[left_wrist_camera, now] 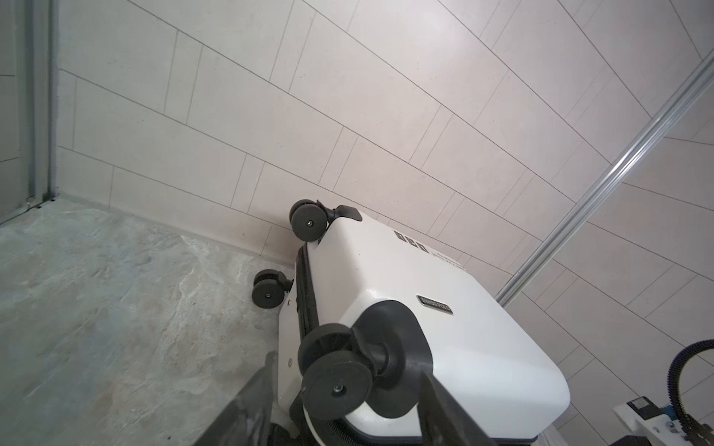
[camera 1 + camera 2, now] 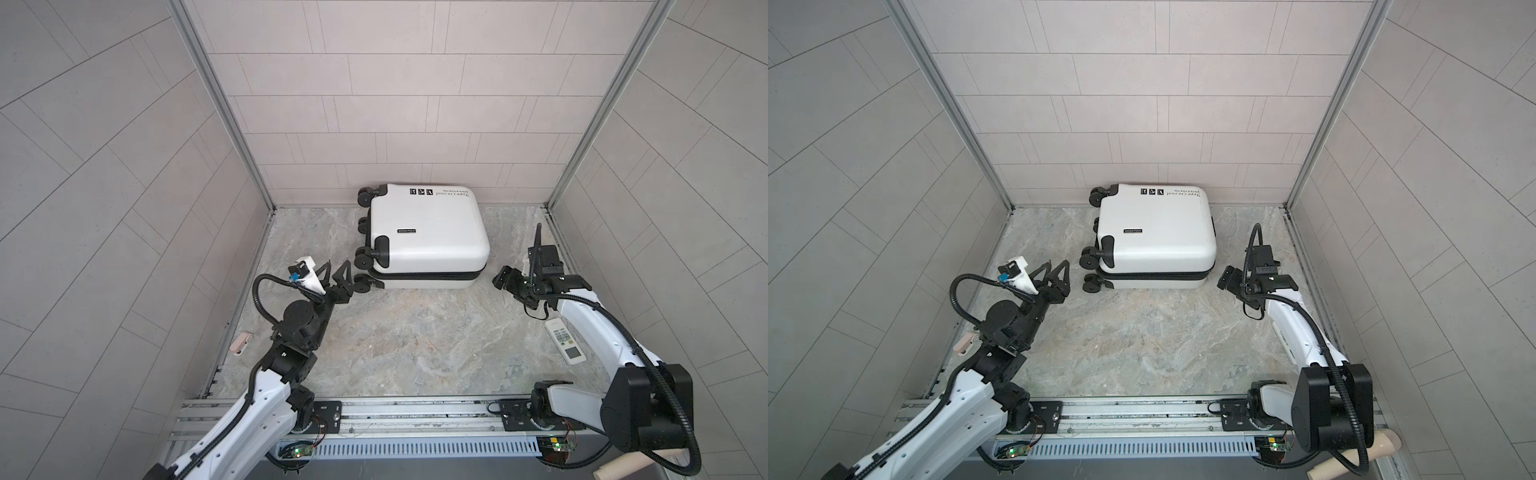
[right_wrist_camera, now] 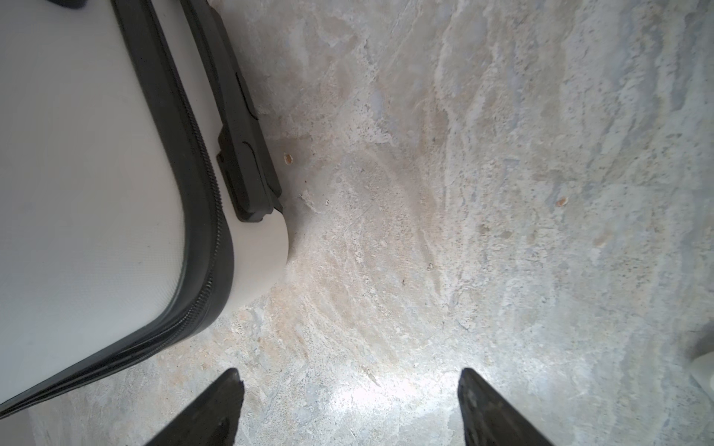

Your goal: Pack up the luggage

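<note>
The luggage (image 2: 428, 232) (image 2: 1154, 232), a small white hard-shell suitcase, lies flat and closed at the far middle. Its far edge is against the back wall (image 2: 395, 104), its black wheels (image 2: 364, 258) point left, and its zipper band (image 3: 201, 239) runs unbroken round the near right corner.

The left gripper (image 2: 337, 266) sits just left of the near wheels with its jaws spread and nothing in them. The right gripper (image 3: 349, 372) is near the suitcase's near right corner but apart from it, jaws wide over bare surface.

The near and middle of the grey marbled tabletop (image 2: 415, 345) lie open. A white remote control (image 2: 565, 340) lies by the right edge and a small pink object (image 2: 241, 343) by the left edge.

Pale tiled walls close three sides, with aluminium posts (image 2: 224, 108) in the far corners.
</note>
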You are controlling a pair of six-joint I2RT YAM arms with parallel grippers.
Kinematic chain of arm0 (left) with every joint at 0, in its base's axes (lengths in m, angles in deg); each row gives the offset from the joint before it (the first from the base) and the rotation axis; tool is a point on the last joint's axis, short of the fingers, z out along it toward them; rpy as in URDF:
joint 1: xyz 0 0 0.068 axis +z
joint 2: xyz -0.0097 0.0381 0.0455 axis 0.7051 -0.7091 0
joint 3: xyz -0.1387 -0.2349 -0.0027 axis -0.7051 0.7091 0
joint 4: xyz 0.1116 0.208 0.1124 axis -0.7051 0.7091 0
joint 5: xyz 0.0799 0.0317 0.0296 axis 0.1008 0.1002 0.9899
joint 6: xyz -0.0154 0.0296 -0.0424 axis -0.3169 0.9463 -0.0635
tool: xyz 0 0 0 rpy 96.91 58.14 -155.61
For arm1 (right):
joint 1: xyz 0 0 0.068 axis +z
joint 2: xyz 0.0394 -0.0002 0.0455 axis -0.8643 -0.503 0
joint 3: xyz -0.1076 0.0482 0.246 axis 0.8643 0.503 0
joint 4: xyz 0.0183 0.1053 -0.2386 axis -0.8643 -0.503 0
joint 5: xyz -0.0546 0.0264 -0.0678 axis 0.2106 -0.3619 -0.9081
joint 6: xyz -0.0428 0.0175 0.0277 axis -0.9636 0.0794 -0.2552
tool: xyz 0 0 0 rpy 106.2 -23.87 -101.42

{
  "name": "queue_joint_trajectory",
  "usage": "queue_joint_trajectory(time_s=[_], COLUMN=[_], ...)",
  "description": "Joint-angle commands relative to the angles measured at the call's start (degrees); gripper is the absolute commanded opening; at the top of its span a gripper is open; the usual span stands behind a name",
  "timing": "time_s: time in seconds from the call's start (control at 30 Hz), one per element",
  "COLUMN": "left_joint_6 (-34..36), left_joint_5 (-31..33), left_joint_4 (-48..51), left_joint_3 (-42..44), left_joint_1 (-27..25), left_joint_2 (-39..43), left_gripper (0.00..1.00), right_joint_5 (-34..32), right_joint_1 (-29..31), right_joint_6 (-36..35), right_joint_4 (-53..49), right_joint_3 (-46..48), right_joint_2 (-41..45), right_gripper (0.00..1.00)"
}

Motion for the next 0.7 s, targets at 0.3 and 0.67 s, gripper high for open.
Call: queue_joint_trajectory(time_s=[0.3,0.67], left_joint_6=[-2.4,-12.2], left_joint_5=[-1.2,-24.1], left_joint_4=[30.7,23.5], left_joint_3=[-25.1,-40.0], left_joint_1=[3.0,17.4], left_joint_2=[-15.8,-40.6], left_gripper=[0.98,0.99], right_joint_5=[9.9,12.7], right_joint_1=[-0.4,-0.2], right_joint_6=[-4.0,-3.2], right_joint_4=[2.6,5.4], right_joint_3=[-7.4,-20.3], right_joint_2=[4.6,-11.7], right_gripper=[0.97,0.97])
